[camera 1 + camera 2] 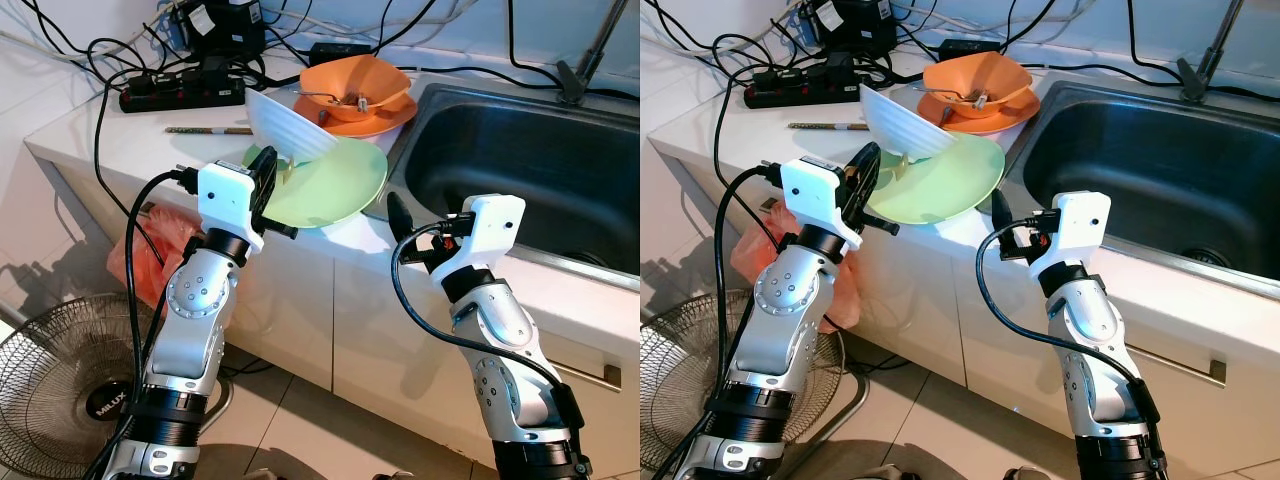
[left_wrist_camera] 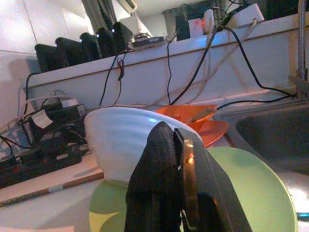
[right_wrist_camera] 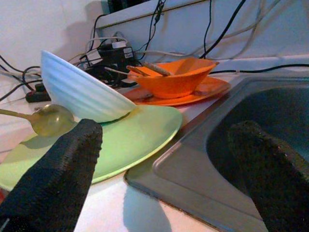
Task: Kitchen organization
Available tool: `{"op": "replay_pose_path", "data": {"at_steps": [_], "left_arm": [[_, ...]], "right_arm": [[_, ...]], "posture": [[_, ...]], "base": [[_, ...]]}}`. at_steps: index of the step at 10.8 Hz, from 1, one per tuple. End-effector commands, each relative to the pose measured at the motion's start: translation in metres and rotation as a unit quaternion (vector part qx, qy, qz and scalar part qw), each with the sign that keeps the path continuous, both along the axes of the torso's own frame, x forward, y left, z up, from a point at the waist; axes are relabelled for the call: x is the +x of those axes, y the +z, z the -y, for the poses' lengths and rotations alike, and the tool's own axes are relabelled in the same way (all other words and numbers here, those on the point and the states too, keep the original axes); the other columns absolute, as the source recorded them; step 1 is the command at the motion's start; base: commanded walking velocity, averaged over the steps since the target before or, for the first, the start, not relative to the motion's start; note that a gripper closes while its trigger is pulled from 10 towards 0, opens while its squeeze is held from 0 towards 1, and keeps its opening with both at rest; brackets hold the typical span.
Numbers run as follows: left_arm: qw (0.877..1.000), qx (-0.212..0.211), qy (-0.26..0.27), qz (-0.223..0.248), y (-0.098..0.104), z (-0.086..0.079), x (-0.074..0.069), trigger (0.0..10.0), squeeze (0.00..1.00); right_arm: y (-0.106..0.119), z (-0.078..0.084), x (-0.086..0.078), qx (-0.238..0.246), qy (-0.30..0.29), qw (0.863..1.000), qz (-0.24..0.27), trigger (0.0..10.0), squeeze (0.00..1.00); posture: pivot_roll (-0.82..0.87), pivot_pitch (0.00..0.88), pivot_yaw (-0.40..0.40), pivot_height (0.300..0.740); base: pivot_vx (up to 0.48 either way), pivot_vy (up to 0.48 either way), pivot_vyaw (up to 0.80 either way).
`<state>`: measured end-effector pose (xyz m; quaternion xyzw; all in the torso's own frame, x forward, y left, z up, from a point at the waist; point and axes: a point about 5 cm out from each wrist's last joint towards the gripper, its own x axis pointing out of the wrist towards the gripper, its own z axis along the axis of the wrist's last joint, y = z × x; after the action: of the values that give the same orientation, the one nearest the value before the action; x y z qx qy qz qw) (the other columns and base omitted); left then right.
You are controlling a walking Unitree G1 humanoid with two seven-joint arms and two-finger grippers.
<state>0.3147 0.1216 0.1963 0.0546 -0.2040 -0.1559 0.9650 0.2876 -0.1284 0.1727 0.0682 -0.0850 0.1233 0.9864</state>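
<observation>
Floor, far left: a round wire fan [image 1: 60,385] stands low on the floor, and a pink plastic bag [image 1: 140,262] hangs by the white cupboard front.
Worktop, far left: a black power strip [image 1: 182,90] with many black cables lies on the white worktop [image 1: 110,135], and a thin brown stick [image 1: 208,130] lies just near of it.
Left pincer: the left pincer [image 1: 272,190] is up at the near left edge of the light green round plate [image 1: 330,180]. Its black fingers [image 2: 166,183] look pressed together, but I cannot tell if they pinch the plate's rim.
Green plate: it lies on the worktop just left of the sink, and its near edge sticks out past the worktop edge.
White bowl: a white ribbed bowl [image 1: 290,125] sits tilted on the far part of the green plate, its open side facing right.
Spoon: a metal spoon [image 3: 48,120] rests on the green plate beside the white bowl.
Orange dishes: an orange bowl [image 1: 355,88] with sticks in it sits on an orange plate [image 1: 385,118], just behind the green plate.
Right pincer: the right pincer [image 1: 400,215] hangs in front of the worktop edge, near the green plate's right side. Its fingers [image 3: 63,174] are spread wide and hold nothing.
Sink: a dark metal sink [image 1: 520,165] fills the right side of the worktop.
</observation>
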Motion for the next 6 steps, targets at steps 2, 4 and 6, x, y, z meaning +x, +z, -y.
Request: {"op": "replay_pose_path", "data": {"at_steps": [2,4,6], "left_arm": [[1.000,-0.002,-0.017,0.008,0.008,0.005,-0.001,0.0,0.00],[0.999,-0.008,-0.033,0.003,0.005,0.010,-0.003,0.5,0.00],[0.999,-0.014,-0.040,0.001,0.005,0.012,-0.004,0.9,0.00]], "right_arm": [[0.005,0.000,-0.001,0.000,-0.005,1.000,0.014,10.0,0.00],[0.005,0.002,0.001,0.001,-0.011,1.000,0.008,10.0,0.00],[0.005,0.002,0.001,-0.001,-0.012,1.000,0.008,10.0,0.00]], "posture": [[0.02,0.054,0.083,0.740],[0.02,0.054,0.081,0.740],[0.02,0.054,0.080,0.740]], "base": [[0.000,0.000,0.00],[0.000,0.000,-0.76],[0.000,0.000,-0.80]]}}
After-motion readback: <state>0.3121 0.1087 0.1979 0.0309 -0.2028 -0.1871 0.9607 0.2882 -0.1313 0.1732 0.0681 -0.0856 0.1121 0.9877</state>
